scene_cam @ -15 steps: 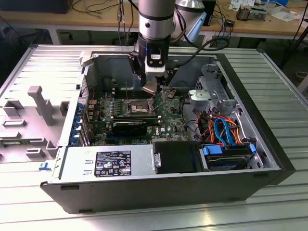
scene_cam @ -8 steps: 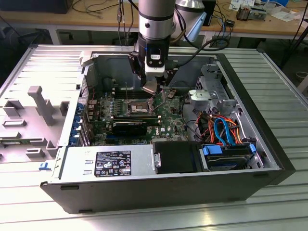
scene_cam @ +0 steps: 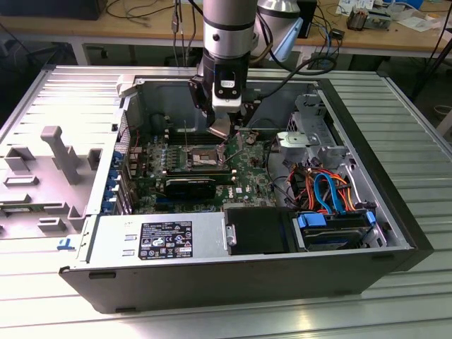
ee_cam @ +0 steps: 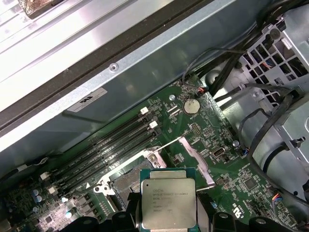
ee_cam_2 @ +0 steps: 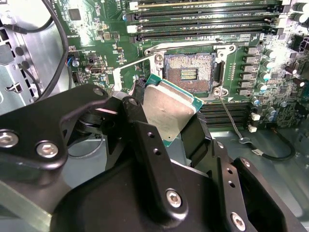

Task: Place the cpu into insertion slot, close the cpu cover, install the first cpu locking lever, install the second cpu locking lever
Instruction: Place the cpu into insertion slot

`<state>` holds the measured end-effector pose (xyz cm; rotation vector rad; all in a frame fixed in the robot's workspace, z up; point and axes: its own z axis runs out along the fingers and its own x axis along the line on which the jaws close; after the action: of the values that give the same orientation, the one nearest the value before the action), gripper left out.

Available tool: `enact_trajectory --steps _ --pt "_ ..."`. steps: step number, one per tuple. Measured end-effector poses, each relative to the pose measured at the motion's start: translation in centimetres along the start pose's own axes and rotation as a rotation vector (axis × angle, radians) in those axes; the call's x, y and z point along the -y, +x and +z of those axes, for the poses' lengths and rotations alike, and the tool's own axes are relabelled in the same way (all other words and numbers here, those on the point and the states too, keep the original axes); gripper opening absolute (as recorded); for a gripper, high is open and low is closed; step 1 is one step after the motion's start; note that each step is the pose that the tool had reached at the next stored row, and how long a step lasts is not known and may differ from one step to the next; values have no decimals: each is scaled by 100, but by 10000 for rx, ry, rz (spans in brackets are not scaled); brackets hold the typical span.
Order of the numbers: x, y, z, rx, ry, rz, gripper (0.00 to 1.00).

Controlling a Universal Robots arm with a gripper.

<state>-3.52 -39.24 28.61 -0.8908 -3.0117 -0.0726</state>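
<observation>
Holding the cpu [ee_cam_2: 166, 108] by two opposite edges, the gripper [ee_cam_2: 169, 123] hangs inside the open computer case [scene_cam: 212, 282] on the table [scene_cam: 402, 311], just above the motherboard [scene_cam: 247, 180]. The step in hand is, by the look of it, the first one: getting the chip into the insertion slot [ee_cam_2: 189, 72].

In the second wrist view the slot lies bare with its contact field exposed. The cpu is near it but apart from it, tilted rather than level with the board. In the first wrist view the chip's printed metal top faces the camera and hides part of the socket.

Seating it seems to call for the chip to come level, square with the socket's rim and centred over it, with a gentle release — the contacts look delicate and any skew could catch them.

A thin lever [ee_cam_2: 231, 118] stands away from the socket, unlatched. A silver strip [ee_cam: 195, 157] beside the slot may be the cpu cover swung open, but its window cannot be made out. The chip's underside and corner marks are hidden, so its orientation cannot be checked. The gripper's black body blocks much of the board in the second wrist view — and in the exterior view the chip's gap above the board is hard to judge.
</observation>
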Motion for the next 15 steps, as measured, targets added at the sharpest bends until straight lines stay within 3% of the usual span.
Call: enact_trajectory --steps 15 --pt "0 0 9 5 -1 131 55"
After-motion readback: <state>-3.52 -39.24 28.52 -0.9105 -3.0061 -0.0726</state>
